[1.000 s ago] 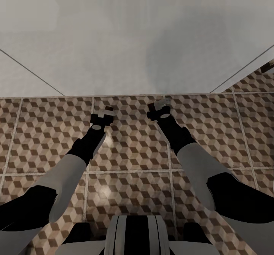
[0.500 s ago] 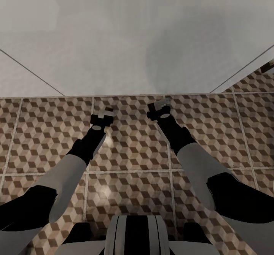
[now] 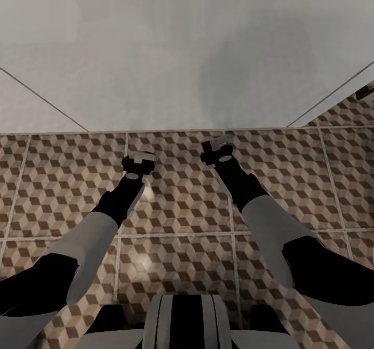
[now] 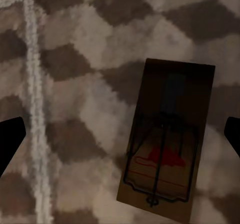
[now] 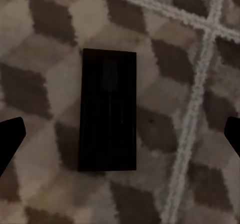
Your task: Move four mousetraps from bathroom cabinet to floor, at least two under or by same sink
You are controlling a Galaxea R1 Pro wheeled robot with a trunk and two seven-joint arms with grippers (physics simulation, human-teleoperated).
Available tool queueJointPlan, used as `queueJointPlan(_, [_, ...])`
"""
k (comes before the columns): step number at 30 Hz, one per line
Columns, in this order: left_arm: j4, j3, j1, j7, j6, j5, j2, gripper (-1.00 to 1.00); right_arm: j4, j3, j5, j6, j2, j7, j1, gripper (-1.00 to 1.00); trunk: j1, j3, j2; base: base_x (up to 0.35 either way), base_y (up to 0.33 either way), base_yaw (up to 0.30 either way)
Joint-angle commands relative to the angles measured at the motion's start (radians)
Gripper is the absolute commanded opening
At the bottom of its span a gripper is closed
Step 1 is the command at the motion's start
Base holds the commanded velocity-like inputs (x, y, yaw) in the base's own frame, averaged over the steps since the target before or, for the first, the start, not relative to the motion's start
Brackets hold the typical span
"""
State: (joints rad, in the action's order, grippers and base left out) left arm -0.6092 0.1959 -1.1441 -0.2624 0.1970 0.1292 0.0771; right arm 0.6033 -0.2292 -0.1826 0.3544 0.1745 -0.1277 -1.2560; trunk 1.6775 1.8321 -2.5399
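Note:
Both arms reach down to the cube-patterned bathroom floor (image 3: 176,203), close to the edge of a large white surface (image 3: 171,68). In the left wrist view a brown mousetrap (image 4: 167,139) with dark wire and a red mark lies flat on the tiles. My left gripper (image 3: 139,158) (image 4: 121,139) is open around it, its dark fingertips (image 4: 10,141) wide apart and not touching it. In the right wrist view a second mousetrap (image 5: 109,116), dark in shadow, lies flat on the floor. My right gripper (image 3: 218,149) (image 5: 120,134) stands open over that one with nothing held.
The white surface spans the far side above the tiles; I cannot tell whether it is the sink's vanity or a wall. Pale grout lines (image 3: 171,234) cross the floor. The robot's base (image 3: 187,320) is at the near edge. More tiled floor shows at far right (image 3: 348,115).
The left gripper has turned slightly, so it sits more level. The right arm and the view have not moved.

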Motion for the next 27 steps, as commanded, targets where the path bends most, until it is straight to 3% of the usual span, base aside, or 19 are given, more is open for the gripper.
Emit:
queueJointPlan(1, [-0.002,0.004,0.0,-0.005,0.009,0.01,0.0,1.0,0.001,-0.002,-0.008,0.008,0.0,-0.003,0.0,1.0,0.0,0.0,0.0,0.0,0.0,0.0])
queueJointPlan(9, [-0.003,0.004,0.0,-0.005,0.008,0.01,0.0,1.0,0.001,-0.002,-0.008,0.008,0.0,-0.003,0.0,1.0,0.0,0.0,0.0,-0.15,0.0,0.0])
queueJointPlan(27, [-0.009,0.004,0.0,-0.006,0.007,0.012,0.0,1.0,0.001,-0.002,-0.008,0.008,0.0,-0.003,0.0,1.0,0.0,0.0,0.0,-0.324,0.0,0.0])
